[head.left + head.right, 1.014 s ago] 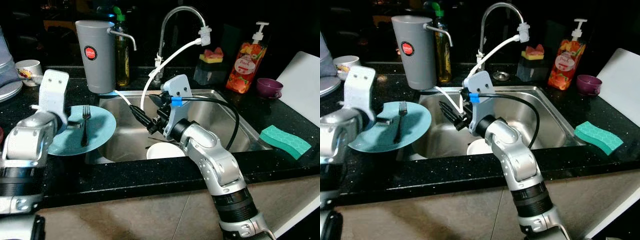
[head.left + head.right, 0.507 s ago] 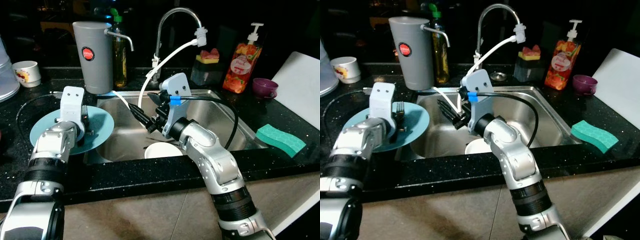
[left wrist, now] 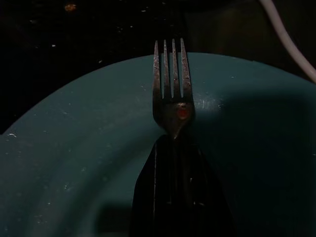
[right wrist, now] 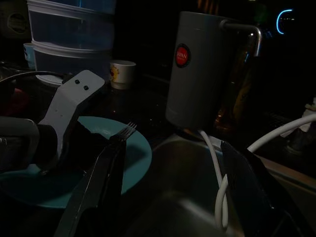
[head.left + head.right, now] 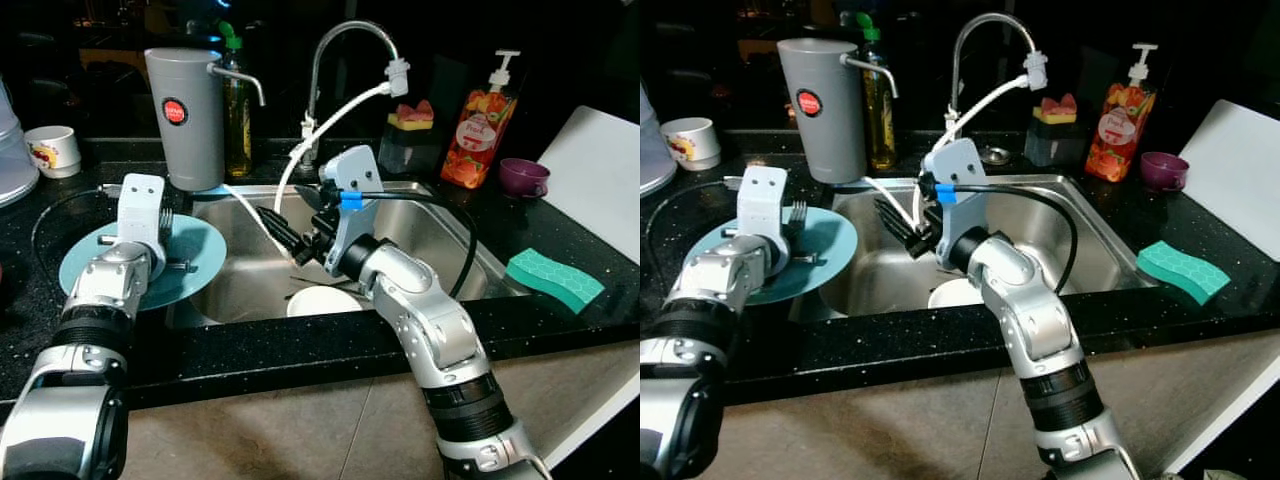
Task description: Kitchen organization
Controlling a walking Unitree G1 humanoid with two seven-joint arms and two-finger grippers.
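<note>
Over the last second the left gripper (image 3: 173, 168) has come down a few centimetres over the blue plate (image 5: 205, 245), and its fingers (image 3: 148, 187) have drawn together over the handle of the fork (image 3: 172, 89). In the left wrist view the tines stick out just past the fingertips with a small red speck at their root, while the handle runs back under the black fingers. They look clamped narrow on it, though the fork still appears to lie on the plate rather than hang free. The plate itself sits at the left edge of the sink (image 5: 440, 195), its rim just overhanging the basin, in front of the grey jug (image 5: 185, 115). The right gripper (image 4: 170, 197) holds over the middle of the basin, its fingers standing wide apart with nothing between them, close to the white hose (image 5: 330, 120) that drops from the tap (image 5: 350, 40); a white bowl (image 5: 320, 302) lies in the basin below it. My reading is that the reach is finished and the grasp is made, so the fork is ready to be lifted off the plate and taken wherever it belongs, probably the sink.
</note>
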